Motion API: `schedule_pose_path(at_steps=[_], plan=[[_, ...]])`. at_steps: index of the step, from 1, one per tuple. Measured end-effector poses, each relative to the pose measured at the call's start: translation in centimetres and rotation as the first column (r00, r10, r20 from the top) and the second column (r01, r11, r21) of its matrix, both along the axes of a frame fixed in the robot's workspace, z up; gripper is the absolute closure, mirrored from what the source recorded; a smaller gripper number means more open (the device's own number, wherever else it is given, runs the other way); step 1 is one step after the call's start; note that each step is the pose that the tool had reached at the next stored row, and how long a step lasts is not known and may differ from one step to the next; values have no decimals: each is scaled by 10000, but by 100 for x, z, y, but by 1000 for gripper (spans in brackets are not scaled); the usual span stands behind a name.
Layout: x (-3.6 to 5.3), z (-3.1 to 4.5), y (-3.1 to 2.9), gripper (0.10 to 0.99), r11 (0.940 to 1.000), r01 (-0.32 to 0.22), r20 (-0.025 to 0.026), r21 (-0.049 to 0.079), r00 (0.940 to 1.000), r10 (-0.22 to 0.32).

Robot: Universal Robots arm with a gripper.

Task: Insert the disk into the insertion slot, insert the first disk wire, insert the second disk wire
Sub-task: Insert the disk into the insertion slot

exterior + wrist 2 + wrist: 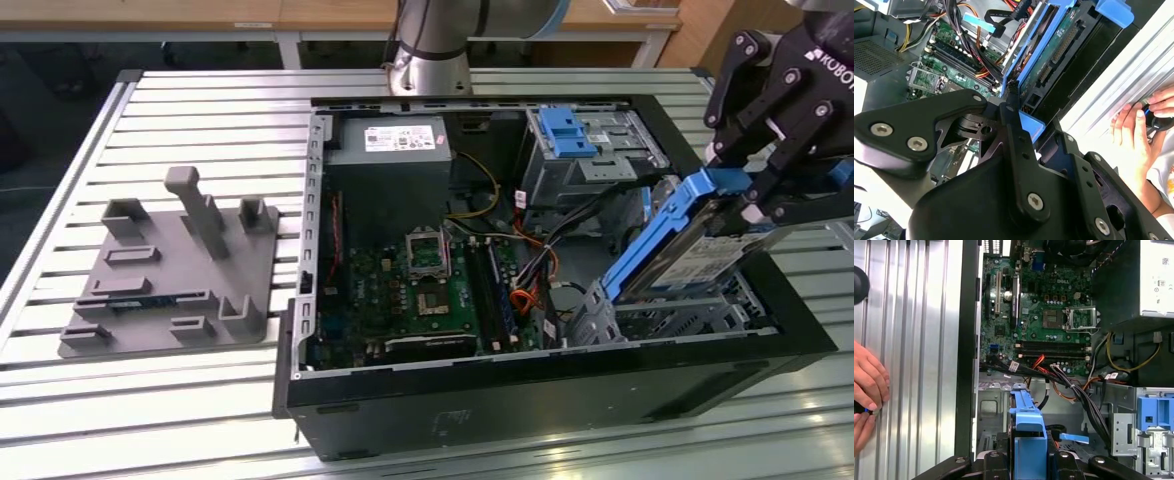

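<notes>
At the case's (534,400) right end in the exterior view, the disk (691,260) leaned steeply over the slot (667,322), unseated. The gripper (754,195) pinched its blue handle; step one seemed in hand, seating likely calling for levelling it.

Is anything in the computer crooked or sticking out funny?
Yes. The disk is tilted steeply. Its lower end is near the insertion slot, and its blue handle end is up in the air, gripped by the tool. It is not lying flat inside. Nothing looks broken or spilled.
</notes>
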State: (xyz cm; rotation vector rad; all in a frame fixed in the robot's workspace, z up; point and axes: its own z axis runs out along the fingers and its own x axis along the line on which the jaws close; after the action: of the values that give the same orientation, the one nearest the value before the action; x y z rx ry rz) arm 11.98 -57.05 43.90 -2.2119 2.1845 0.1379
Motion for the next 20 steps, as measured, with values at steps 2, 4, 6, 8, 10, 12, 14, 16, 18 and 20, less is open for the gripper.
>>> schedule_pose_path(at_steps=[2, 4, 6, 8, 10, 12, 14, 16, 18, 20], plan=[[0, -16, -1, 722, 10000, -1, 0, 0, 10000, 1], [0, -32, -1, 722, 10000, -2, 0, 0, 10000, 2], [0, -58, -3, 722, 10000, -3, 0, 1, 10000, 3], [0, -76, -4, 722, 10000, -4, 0, 0, 10000, 4], [0, -95, -5, 722, 10000, -4, 0, 0, 10000, 4], [0, -115, -6, 722, 10000, -5, 0, 0, 10000, 5], [0, -137, -7, 722, 10000, -5, 0, 1, 10000, 5], [0, -163, -10, 722, 10000, -5, 0, 1, 10000, 5], [0, -192, -12, 722, 10000, -6, 0, 0, 10000, 6], [0, -225, -14, 722, 10000, -7, 0, 0, 10000, 7]])
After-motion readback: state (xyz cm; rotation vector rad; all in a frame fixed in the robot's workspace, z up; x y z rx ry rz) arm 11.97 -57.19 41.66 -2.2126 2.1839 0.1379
